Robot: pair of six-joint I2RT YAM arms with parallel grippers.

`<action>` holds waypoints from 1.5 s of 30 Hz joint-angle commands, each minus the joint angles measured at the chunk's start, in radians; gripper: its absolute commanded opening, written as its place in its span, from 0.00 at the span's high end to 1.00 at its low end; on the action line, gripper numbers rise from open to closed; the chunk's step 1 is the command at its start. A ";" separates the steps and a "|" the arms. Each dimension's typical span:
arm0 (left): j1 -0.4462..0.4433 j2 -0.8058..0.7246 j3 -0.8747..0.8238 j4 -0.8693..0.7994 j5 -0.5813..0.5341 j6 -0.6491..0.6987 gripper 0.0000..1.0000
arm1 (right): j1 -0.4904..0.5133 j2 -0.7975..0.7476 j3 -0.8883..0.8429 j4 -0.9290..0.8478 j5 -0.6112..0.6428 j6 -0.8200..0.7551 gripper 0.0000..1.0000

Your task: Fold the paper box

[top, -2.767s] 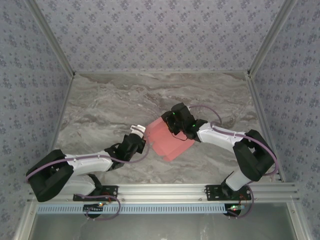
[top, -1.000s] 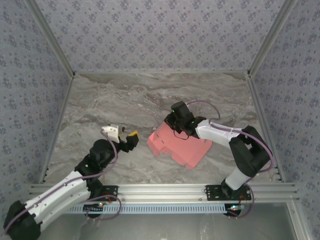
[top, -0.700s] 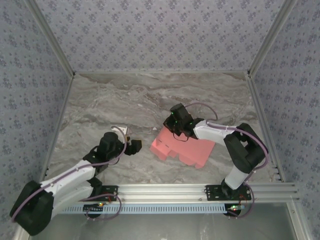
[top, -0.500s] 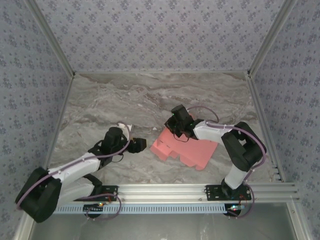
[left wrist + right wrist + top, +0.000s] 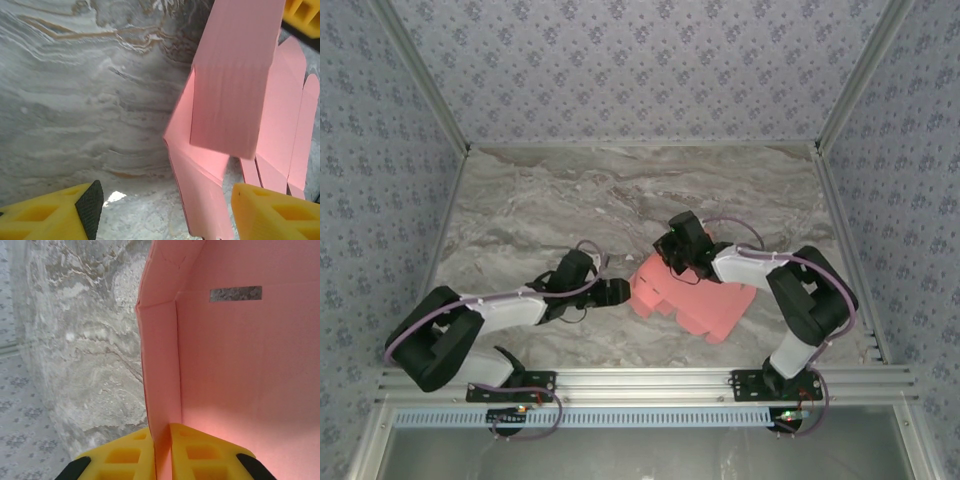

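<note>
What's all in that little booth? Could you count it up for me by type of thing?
Pink paper box: 1
Robot pincers: 2, the left pincer and the right pincer
Marble-look table: 1
Total: 4

- Table top (image 5: pixel 540 210): grey marble pattern with brownish veins. It lies under the left pincer (image 5: pixel 617 292) and the right pincer (image 5: pixel 665 262) and reaches well beyond them.
- Back wall (image 5: pixel 640 70): bluish-grey paper with small flower marks, far ahead of both pincers.
- Left side wall (image 5: pixel 370 200): same paper, well apart from the left pincer on its outer side.
- Right side wall (image 5: pixel 910 200): same paper, well beyond the right pincer.
- Aluminium rail (image 5: pixel 650 382): it runs across the near edge, behind both pincers.
- Pale slotted strip (image 5: pixel 650 416): just beside the rail, further back.
</note>
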 commanded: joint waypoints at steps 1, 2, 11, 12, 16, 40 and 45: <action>-0.020 0.015 0.045 -0.012 -0.052 -0.024 0.33 | -0.005 -0.041 -0.006 0.045 0.020 0.073 0.84; -0.020 0.029 0.053 -0.017 -0.063 -0.025 0.35 | -0.006 -0.047 -0.006 0.051 0.021 0.088 0.84; -0.008 0.053 0.157 -0.140 -0.143 0.080 1.00 | -0.013 -0.079 -0.027 0.049 0.017 0.060 0.73; -0.004 0.046 0.168 -0.166 -0.152 0.099 1.00 | -0.018 -0.086 -0.038 0.051 0.013 0.027 0.68; 0.013 0.013 0.201 -0.256 -0.173 0.169 1.00 | -0.050 -0.132 -0.095 0.129 -0.050 -0.244 0.47; 0.097 -0.077 0.349 -0.525 -0.100 0.260 1.00 | 0.336 -0.242 -0.173 0.012 0.096 -1.863 0.25; 0.098 -0.108 0.342 -0.507 -0.095 0.247 1.00 | 0.391 -0.095 -0.112 0.112 0.206 -1.687 0.21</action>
